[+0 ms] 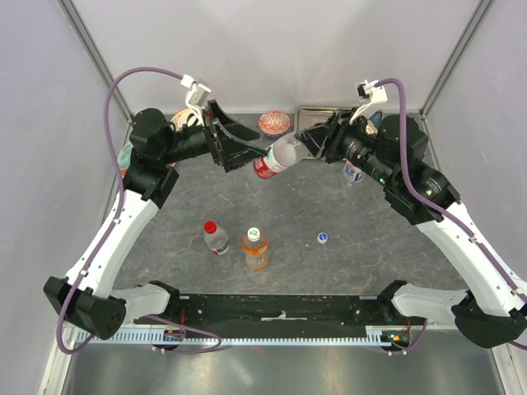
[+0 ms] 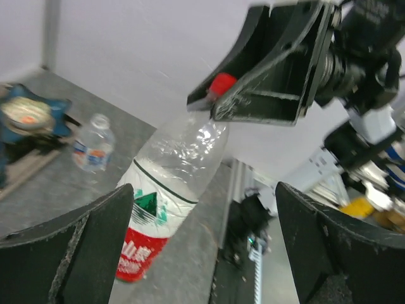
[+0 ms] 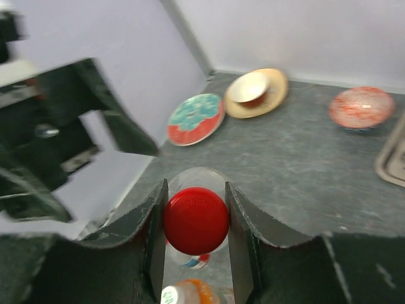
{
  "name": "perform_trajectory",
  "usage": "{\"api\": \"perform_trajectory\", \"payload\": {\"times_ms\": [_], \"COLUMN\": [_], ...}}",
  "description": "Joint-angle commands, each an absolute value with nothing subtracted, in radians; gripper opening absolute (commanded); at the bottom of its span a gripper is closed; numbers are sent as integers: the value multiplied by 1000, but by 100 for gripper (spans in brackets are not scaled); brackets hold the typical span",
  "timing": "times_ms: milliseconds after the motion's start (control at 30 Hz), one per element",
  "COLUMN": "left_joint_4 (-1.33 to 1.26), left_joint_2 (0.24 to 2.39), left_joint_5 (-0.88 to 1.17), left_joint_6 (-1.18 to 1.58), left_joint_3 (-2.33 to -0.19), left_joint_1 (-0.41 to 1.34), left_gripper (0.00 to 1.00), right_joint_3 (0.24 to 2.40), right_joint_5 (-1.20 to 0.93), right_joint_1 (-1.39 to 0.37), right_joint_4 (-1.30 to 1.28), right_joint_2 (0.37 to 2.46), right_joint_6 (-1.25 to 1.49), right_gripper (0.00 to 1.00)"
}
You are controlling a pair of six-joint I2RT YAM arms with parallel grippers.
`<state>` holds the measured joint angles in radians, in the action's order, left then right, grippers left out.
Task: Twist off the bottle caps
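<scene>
Bottle (image 1: 276, 156) with red label hangs over the worktop's (image 1: 346, 271) far side, red cap (image 3: 196, 220) pinched in the right claw (image 1: 309, 146); left claw (image 1: 260, 145) gapes wide by its base.

Overhead view, close wrist views sharing bottle (image 1: 276, 156)

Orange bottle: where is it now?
Top view: the orange bottle stands near-centre on the table, a red-capped clear bottle just left, a loose cap to its right.

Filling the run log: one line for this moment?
bottle: lifted, red cap on | right gripper: shut on red cap | left gripper: open at bottle base
</scene>
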<state>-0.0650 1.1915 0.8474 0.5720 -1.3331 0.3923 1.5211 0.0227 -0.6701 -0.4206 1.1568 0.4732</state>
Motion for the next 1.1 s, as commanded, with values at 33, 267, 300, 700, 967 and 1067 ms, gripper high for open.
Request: {"api": "perform_trajectory", "payload": {"times_ms": [33, 267, 300, 700, 967, 1067], "left_joint_4": [-109, -11, -11, 164, 201, 207], "left_joint_2": [1195, 1155, 1160, 1177, 1186, 1192], "left_joint_5": [1143, 1085, 1083, 1065, 1043, 1045], "left_joint_6": [605, 465, 462, 304, 262, 258], "left_joint_3": [-1307, -1298, -1298, -1315, -1310, -1310], "left_joint_1": [397, 403, 405, 503, 526, 529], "left_gripper": [100, 100, 100, 100, 84, 73], "right_joint_3": [1588, 1612, 1611, 1623, 1614, 1611], "right_joint_5": [-322, -498, -508, -518, -520, -517], "right_joint_1": [-660, -657, -658, -658, -657, -658], "right_joint_4": [-350, -333, -331, -328, -324, -324], "right_joint_2": [1175, 1221, 1224, 1242, 1244, 1241], "right_joint_6": [541, 568, 569, 554, 555, 555], "right_gripper": [0, 0, 0, 0, 0, 0]}}
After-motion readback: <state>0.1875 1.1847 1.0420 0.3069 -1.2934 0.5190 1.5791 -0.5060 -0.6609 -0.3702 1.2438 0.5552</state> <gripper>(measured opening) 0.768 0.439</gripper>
